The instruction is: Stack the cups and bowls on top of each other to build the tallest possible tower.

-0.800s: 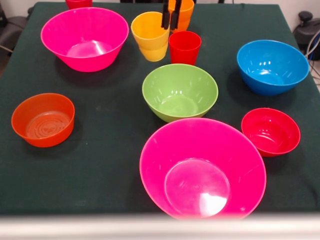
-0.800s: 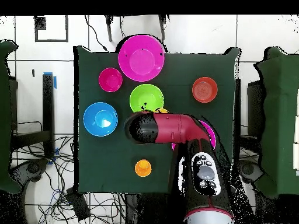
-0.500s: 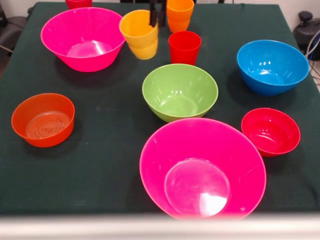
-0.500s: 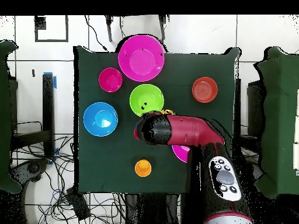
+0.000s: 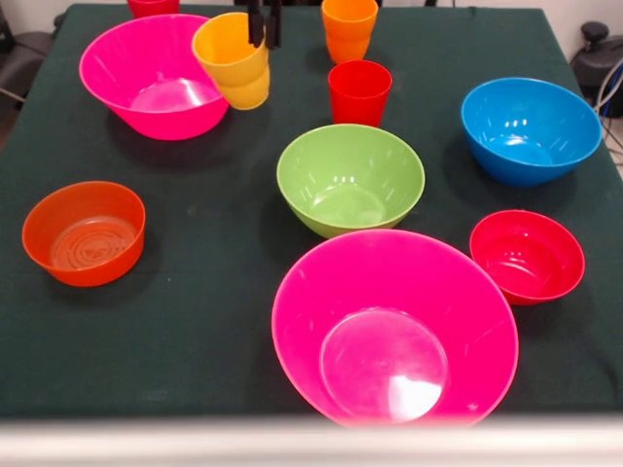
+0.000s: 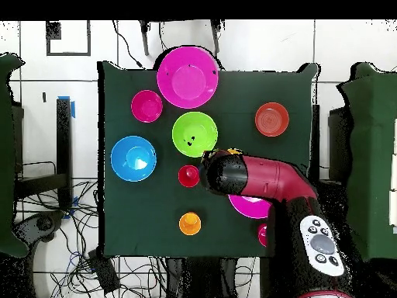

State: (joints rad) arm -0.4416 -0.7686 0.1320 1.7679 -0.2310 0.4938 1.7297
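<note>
Dark-green cloth covers the bench (image 5: 195, 292), where the gripper (image 5: 264, 37), jaws clamped on the rim of the yellow cup (image 5: 232, 60), holds it tilted, clear of the cloth, beside the far pink bowl (image 5: 146, 68); the carrying step is in hand, and next likely calls for lowering it squarely into the lime-green bowl (image 5: 350, 177).

On the table: six bowls (image 5: 350, 180) and three cups (image 5: 359, 92), plus a red thing (image 5: 153, 6) at the far edge.
</note>
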